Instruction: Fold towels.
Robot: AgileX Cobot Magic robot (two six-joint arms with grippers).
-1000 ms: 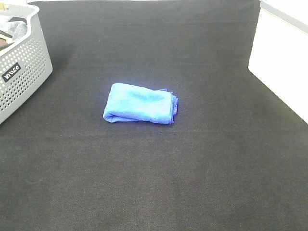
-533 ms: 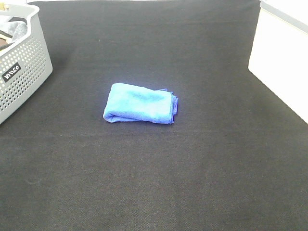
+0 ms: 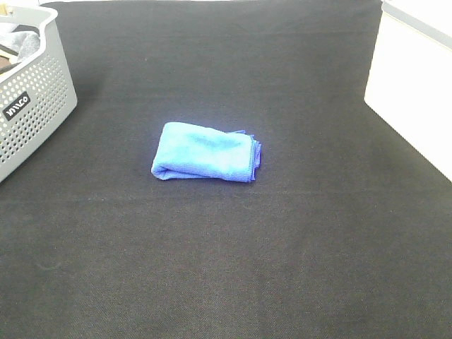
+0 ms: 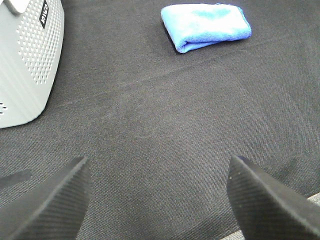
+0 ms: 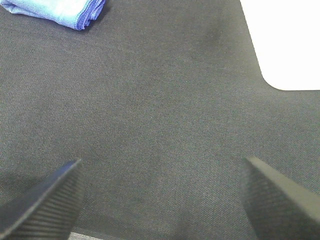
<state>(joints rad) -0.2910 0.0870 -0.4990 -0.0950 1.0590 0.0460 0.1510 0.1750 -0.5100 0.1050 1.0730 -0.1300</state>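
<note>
A blue towel (image 3: 205, 152), folded into a small rectangle, lies flat near the middle of the black table. It also shows in the left wrist view (image 4: 206, 26) and, partly cut off, in the right wrist view (image 5: 59, 11). My left gripper (image 4: 157, 200) is open and empty over the table's near left part, well short of the towel. My right gripper (image 5: 162, 197) is open and empty over the near right part, also far from the towel. Neither arm shows in the exterior high view.
A grey perforated basket (image 3: 34, 99) with cloth inside stands at the far left; it also shows in the left wrist view (image 4: 27, 60). A white surface (image 3: 413, 85) borders the table on the right and shows in the right wrist view (image 5: 285, 40).
</note>
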